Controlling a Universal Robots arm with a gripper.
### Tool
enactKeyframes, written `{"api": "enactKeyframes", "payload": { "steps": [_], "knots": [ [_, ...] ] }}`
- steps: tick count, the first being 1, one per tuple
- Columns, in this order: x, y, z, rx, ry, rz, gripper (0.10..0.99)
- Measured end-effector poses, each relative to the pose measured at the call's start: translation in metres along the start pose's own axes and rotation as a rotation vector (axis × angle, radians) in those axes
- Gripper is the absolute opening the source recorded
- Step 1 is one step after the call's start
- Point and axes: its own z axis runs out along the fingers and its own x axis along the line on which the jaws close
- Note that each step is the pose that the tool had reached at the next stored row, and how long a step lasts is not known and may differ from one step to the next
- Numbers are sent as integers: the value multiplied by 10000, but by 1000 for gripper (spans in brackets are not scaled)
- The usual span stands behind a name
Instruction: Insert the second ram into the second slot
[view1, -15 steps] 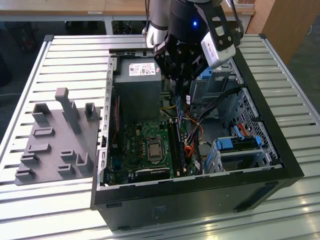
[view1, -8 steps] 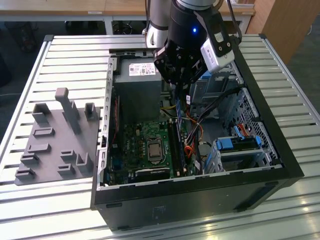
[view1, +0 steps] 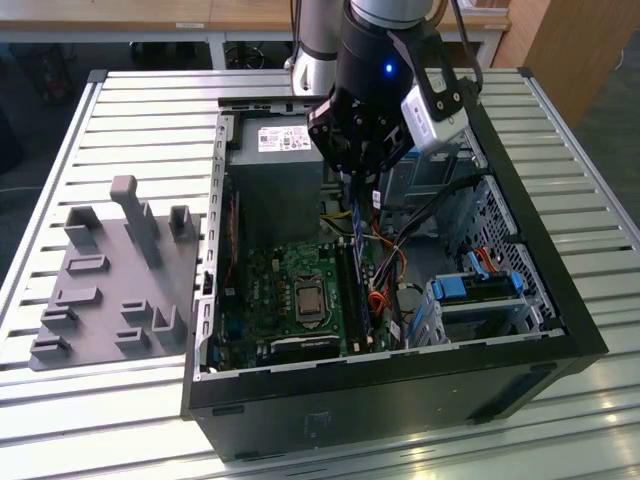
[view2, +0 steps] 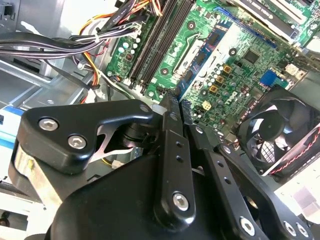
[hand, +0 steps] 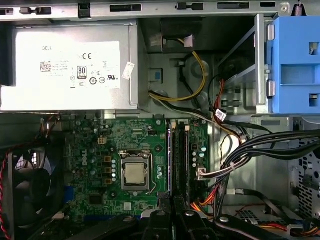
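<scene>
One black two-finger gripper (view1: 358, 190) hovers above the green motherboard (view1: 285, 280) in the exterior view, pinching the thin blue second ram (view1: 357, 228); both wrist views show its fingers (view2: 170, 130) pressed together over that board's black memory slots (hand: 185, 155).

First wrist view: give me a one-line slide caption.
Gripper holds the second ram edge-on over the memory slots on the green motherboard, next to the processor socket.

Bright even light, glare on slatted table (view1: 450, 455), case (view1: 400, 385) interior shadowed.
</scene>
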Motion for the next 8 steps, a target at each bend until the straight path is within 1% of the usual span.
{"api": "enactKeyframes", "payload": {
  "steps": [8],
  "knots": [
    [-1, -2, 35, 0, 0, -3, 137]
  ]
}}
